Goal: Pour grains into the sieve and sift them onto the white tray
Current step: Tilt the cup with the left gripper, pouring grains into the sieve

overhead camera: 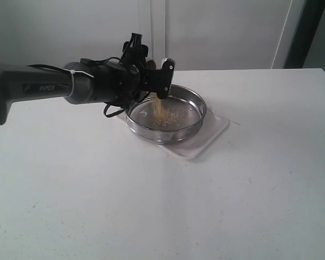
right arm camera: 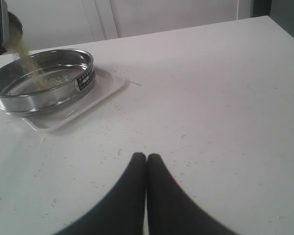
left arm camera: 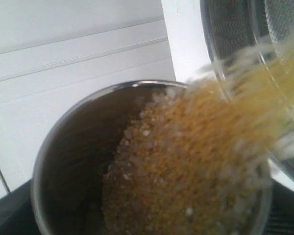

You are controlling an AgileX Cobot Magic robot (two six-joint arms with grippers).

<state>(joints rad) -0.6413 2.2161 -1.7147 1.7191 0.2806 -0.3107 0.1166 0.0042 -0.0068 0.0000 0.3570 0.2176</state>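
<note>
Exterior view: the left pincer [overhead camera: 146, 45] pinches a small steel cup [right arm camera: 13, 27] tipped well over. A stream of grains [overhead camera: 160, 105] falls from the cup into the sieve [overhead camera: 198, 108] just below the pincer's tip. The sieve rests on the white tray [overhead camera: 218, 125], which lies on the surface [overhead camera: 151, 206]. The right pincer [right arm camera: 146, 166] has its fingers pressed together on nothing and is well apart from the sieve, low over the surface.

Risks, as judged:
- The stream lands near the middle of the sieve, but a large drift of the left arm could send grains over the rim.
- Stray grains [right arm camera: 112, 129] already dot the surface between the right pincer and the tray.
- The sieve sits loose on a tray scarcely larger than itself, so a knock from the cup could slide it partly off.
- The grains pile in one spot, which may slow the sifting.

Hidden or unclear:
- The left pincer's fingers show only as dark blurs at the lower corners of the left wrist view, and they hide most of the cup in the exterior view.
- The falling grains are blurred.
- How much remains deep in the cup cannot be told.
- Nor can it be told whether anything has passed through the mesh to the tray.
</note>
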